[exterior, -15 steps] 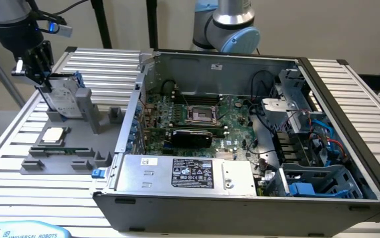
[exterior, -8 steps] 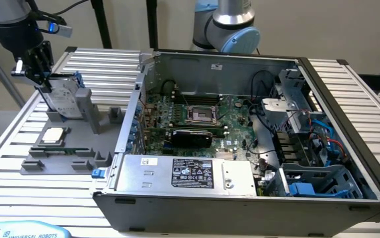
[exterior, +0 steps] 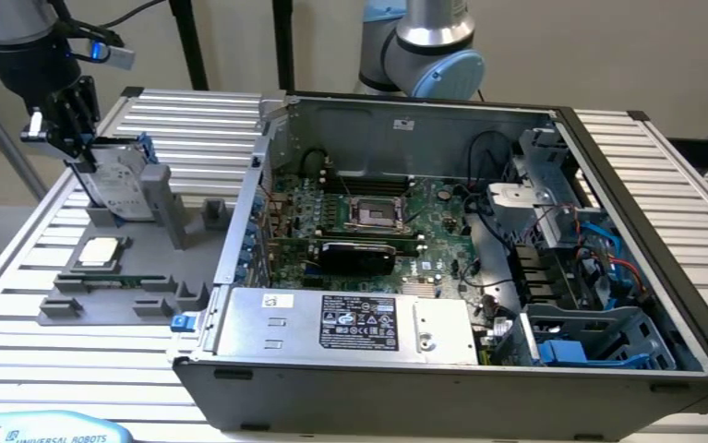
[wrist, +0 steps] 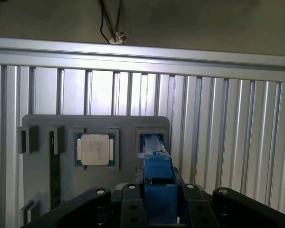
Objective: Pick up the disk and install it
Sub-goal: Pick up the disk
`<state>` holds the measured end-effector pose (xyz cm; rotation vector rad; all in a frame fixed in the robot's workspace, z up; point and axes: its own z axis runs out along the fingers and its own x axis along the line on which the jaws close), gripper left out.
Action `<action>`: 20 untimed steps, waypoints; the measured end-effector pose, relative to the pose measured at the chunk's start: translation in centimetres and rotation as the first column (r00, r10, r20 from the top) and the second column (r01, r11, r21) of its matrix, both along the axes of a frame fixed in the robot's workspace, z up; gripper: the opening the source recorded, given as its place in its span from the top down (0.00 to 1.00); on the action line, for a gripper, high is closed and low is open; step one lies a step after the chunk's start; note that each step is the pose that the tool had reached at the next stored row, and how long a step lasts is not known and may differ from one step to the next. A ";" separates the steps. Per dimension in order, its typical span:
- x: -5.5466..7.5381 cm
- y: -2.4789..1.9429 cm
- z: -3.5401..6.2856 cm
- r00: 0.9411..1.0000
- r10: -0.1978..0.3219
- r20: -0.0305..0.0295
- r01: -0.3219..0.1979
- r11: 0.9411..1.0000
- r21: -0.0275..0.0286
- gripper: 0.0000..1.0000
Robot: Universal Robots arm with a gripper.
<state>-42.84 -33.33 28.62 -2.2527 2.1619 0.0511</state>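
The disk (exterior: 120,180), silver-grey with a white label and a blue bracket, stands on edge at the upright slot of the grey holder (exterior: 162,198) on the exterior view's left. My gripper (exterior: 77,152) reaches down onto its upper edge and is shut on it. In the wrist view the blue bracket of the disk (wrist: 156,168) sits between my black fingers (wrist: 128,199), with my gripper (wrist: 157,192) closed on both sides of it. Its far end reaches the holder's slot (wrist: 151,140). It still rests in the slot.
An open computer case (exterior: 649,194) fills the exterior view's right, with a motherboard (exterior: 366,217), a silver box with a black label (exterior: 354,323) and a blue-trimmed drive cage (exterior: 588,337). A small square chip (exterior: 98,251) and a memory stick (exterior: 114,281) lie in the grey fixture.
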 end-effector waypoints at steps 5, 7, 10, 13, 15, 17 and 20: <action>0.0 0.00 0.10 1.000 0.000 0.000 0.000 1.000 0.000 0.67; 0.0 0.00 0.34 1.000 0.000 0.000 0.000 1.000 0.000 0.67; 0.0 0.00 0.95 1.000 0.000 0.000 0.000 1.000 0.000 0.67; 0.0 0.01 1.92 1.000 0.000 0.000 0.000 1.000 0.000 0.67; 0.1 0.01 2.78 1.000 0.000 0.000 0.000 1.000 0.000 0.67; 0.1 0.01 3.72 1.000 0.000 0.000 0.000 1.000 0.000 0.67; 0.2 0.02 5.07 1.000 0.000 0.000 0.000 1.000 0.000 0.67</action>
